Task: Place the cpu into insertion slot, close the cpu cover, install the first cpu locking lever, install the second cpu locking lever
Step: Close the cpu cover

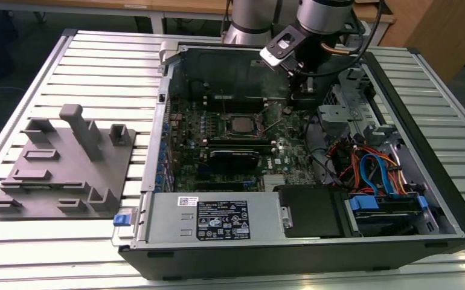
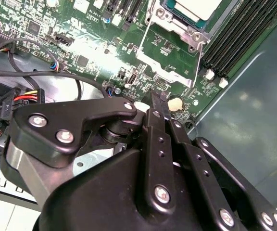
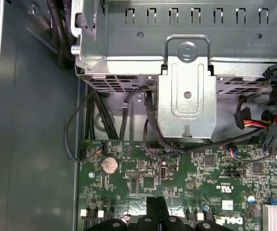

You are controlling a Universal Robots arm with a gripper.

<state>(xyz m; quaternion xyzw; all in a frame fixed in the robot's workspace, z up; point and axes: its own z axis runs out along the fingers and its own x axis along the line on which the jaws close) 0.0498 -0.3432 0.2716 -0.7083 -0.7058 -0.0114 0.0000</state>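
Note:
The cpu (image 1: 241,124) (image 2: 196,6), a flat silver-grey square, lies in the insertion slot (image 1: 225,124) on the green board inside the open computer case. The silvery cpu cover (image 2: 179,24) stands open, raised to the side of it. A thin wire locking lever (image 2: 199,62) runs beside the socket; whether it is latched I cannot tell. My gripper (image 1: 300,95) (image 2: 157,98) (image 3: 157,206) is shut with nothing between its fingers. It hangs over the board's corner near a coin battery (image 3: 110,165), to the exterior view's right of the socket and apart from it.
A grey fixture tray (image 1: 63,163) sits on the slatted table at the exterior view's left. Inside the case are memory slots (image 2: 234,38), a metal drive cage (image 3: 186,91), bundled cables (image 1: 369,169) and a power supply (image 1: 208,219). The case wall (image 3: 32,144) stands close to the gripper.

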